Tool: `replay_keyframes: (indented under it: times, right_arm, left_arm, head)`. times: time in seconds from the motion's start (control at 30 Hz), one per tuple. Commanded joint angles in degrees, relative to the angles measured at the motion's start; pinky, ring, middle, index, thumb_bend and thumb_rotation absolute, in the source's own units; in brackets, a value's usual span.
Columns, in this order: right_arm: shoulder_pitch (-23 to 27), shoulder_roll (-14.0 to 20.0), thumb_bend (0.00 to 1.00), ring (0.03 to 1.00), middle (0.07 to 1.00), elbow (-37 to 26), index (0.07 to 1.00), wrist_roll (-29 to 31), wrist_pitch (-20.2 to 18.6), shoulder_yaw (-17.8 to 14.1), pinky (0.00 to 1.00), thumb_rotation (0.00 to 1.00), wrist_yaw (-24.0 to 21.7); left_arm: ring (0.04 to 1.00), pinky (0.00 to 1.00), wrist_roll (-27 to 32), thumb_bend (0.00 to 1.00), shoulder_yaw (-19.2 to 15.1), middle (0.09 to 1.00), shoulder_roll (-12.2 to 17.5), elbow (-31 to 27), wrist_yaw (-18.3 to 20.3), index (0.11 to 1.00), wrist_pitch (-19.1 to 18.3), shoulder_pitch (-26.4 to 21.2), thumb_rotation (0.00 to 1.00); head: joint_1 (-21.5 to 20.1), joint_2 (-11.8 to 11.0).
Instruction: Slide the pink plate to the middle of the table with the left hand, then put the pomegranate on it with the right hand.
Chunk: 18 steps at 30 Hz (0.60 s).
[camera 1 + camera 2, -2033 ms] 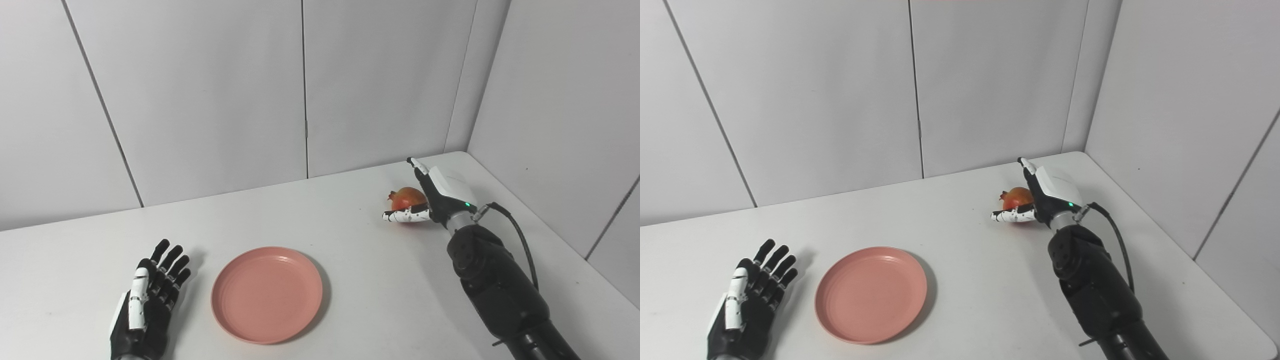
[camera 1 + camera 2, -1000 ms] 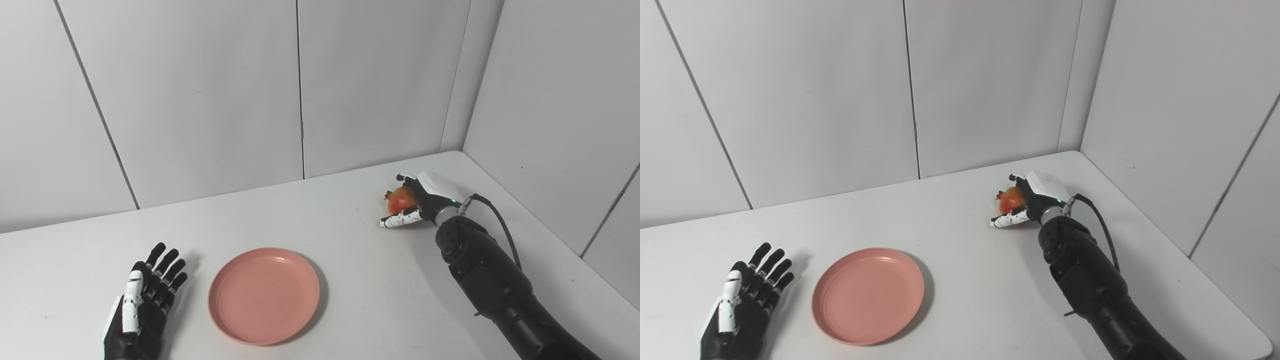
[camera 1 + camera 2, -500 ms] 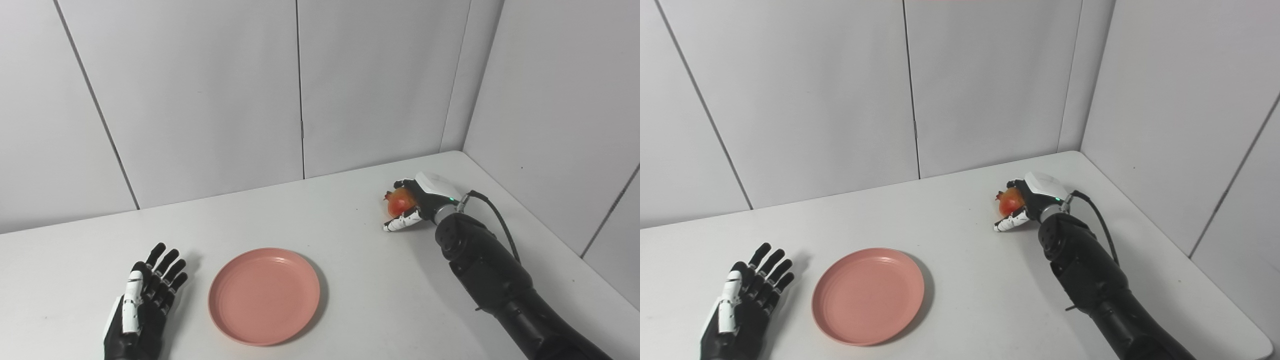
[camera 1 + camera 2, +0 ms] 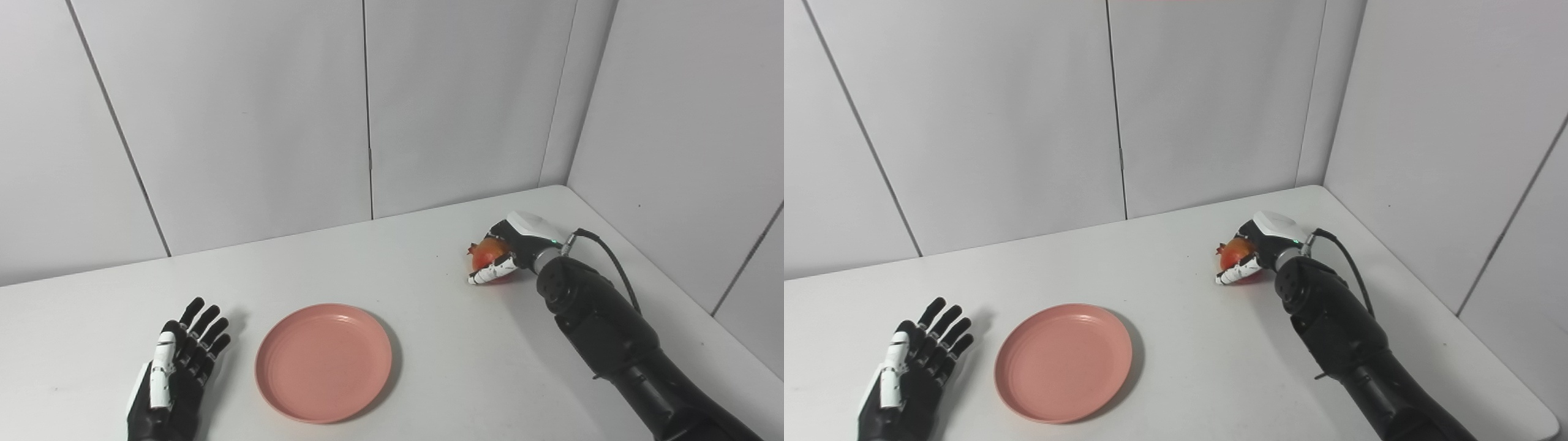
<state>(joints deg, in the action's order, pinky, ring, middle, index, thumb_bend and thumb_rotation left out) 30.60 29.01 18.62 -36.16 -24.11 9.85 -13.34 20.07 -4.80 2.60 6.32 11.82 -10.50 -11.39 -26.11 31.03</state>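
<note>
Here, the right hand (image 4: 513,247) clasps the pomegranate (image 4: 488,252) near the surface's (image 4: 429,343) far right edge; the left hand (image 4: 174,367) lies spread beside the pink plate (image 4: 323,362).

Bright, even, sharp lighting; soft shadows, no glare.

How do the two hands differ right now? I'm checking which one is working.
The left hand lies open with fingers spread, holding nothing, beside the pink plate; the right hand is closed around the pomegranate. The left sits near the table's front, the right far across it. Both are black and white.
</note>
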Motion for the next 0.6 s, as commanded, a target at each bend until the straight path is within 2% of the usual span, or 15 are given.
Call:
replay_keyframes:
  times: [0.0, 0.3, 0.57]
  right_arm:
    - [1.79, 0.6, 0.36, 0.454, 0.5, -2.84, 0.513, 0.36, -0.15, -1.5, 0.4, 0.19, 2.53]
    - [0.05, -0.15, 0.36, 0.4, 0.454, -9.25, 0.458, 0.43, -1.05, -2.94, 0.35, 0.2, 4.04]
    - [-2.24, -0.44, 0.39, 0.365, 0.424, -19.29, 0.441, 1.25, -1.51, -3.36, 0.32, 0.1, 2.8]
  left_arm:
    - [0.904, 0.91, -0.08, 0.35, 0.19, 0.91, 0.12, -0.01, 0.08, 0.899, -0.55, -0.18, 1.0]
    - [0.902, 0.91, -0.42, 0.36, 0.42, 0.909, -0.19, 0.32, -0.01, 0.898, 0.19, -0.24, 1.0]
    - [0.9, 0.9, -1.87, 0.37, 1.14, 0.906, -0.83, -0.69, -0.87, 0.896, 0.42, 0.09, 1.0]
  head:
    - [0.05, 0.09]
    - [1.06, 0.25]
    - [2.99, 0.54]
